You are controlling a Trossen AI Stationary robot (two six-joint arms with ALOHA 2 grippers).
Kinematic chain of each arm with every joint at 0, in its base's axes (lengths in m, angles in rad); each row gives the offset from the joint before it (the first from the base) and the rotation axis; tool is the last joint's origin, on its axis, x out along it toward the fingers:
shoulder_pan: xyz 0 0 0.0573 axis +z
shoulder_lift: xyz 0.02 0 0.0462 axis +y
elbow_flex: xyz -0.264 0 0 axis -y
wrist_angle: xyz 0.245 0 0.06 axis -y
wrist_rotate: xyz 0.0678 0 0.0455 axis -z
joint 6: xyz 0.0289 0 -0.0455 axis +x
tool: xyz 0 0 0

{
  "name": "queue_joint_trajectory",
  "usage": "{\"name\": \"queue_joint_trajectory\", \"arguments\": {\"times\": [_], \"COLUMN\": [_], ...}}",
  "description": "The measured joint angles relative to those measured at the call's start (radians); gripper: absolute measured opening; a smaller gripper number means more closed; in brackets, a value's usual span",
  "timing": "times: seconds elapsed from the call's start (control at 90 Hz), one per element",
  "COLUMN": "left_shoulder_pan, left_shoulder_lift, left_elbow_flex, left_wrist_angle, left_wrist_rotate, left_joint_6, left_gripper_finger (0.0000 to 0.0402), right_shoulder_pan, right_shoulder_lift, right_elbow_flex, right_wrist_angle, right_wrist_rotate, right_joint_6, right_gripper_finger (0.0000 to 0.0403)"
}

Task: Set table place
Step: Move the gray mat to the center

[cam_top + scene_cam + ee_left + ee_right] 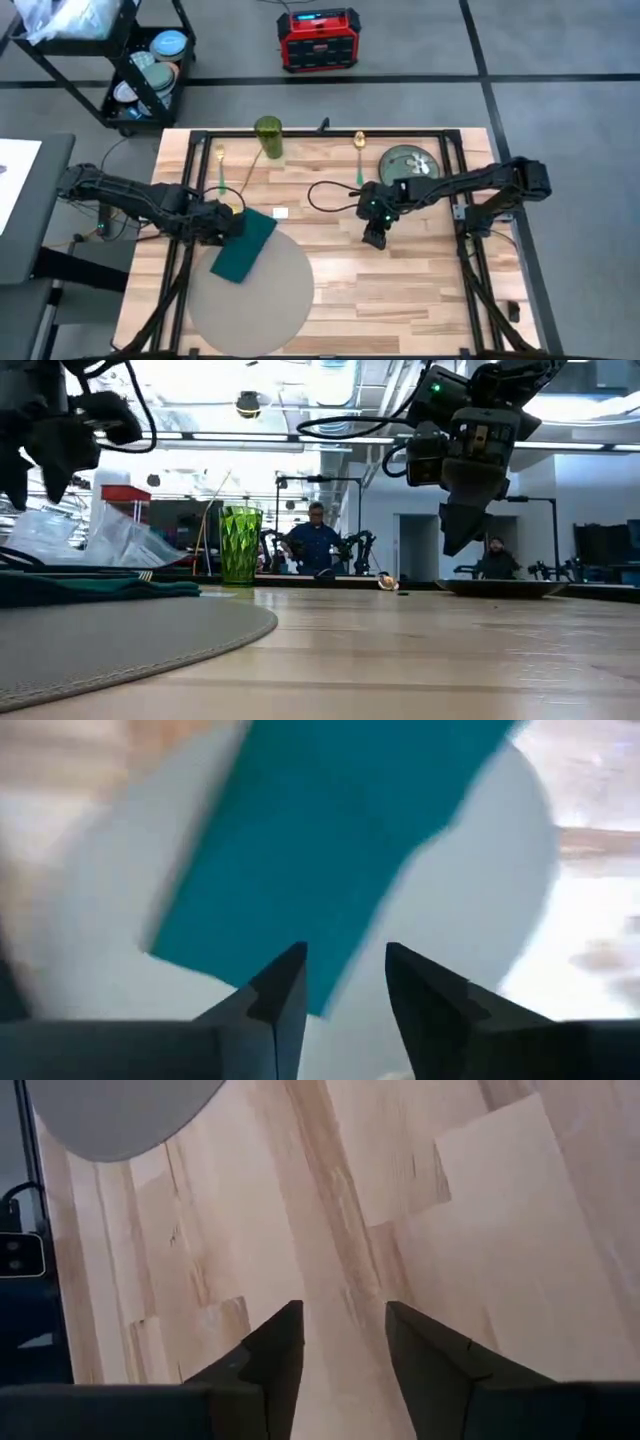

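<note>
Wooden table (400, 290) bears round place (250, 295); left end effector (228, 226) and right end effector (374, 237) parted, empty.

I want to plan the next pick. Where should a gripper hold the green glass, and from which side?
Probably grip the green glass around its side wall, coming in level from the table's middle. It stands upright and tall at the far edge, with bare wood in front of it, so that side looks free.
</note>
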Motion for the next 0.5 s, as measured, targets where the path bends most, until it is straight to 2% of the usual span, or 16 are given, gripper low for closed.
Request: {"name": "queue_joint_trajectory", "arguments": {"times": [0.044,0.156,0.222,0.278,0.367,0.5], "left_shoulder_pan": [0.008,0.061,0.118,0.177,0.280,0.386], "left_shoulder_lift": [0.006,0.031,0.036,0.042,0.051,0.125], "left_elbow_flex": [0.000,0.000,0.017,0.040,0.072,0.127], "left_wrist_angle": [0.052,0.156,0.147,0.102,-0.007,-0.022], "left_wrist_rotate": [-0.065,-0.329,-0.477,-0.551,-0.550,-0.358], "left_joint_6": [-0.013,-0.025,0.003,0.046,0.139,0.377], "left_gripper_finger": [0.0112,0.0091,0.0073,0.0057,0.0031,0.0003], "right_shoulder_pan": [0.000,-0.007,-0.010,-0.017,-0.021,-0.021], "right_shoulder_lift": [0.000,0.000,0.000,0.000,0.000,0.000], "right_elbow_flex": [0.000,0.000,0.000,0.000,0.000,0.000], "right_wrist_angle": [0.000,0.017,0.029,0.024,0.021,0.020], "right_wrist_rotate": [0.000,0.002,0.002,0.002,0.002,0.001], "right_joint_6": [0.004,0.003,0.008,0.009,0.011,0.011], "right_gripper_finger": [0.0132,0.0121,0.0117,0.0116,0.0116,0.0116]}}
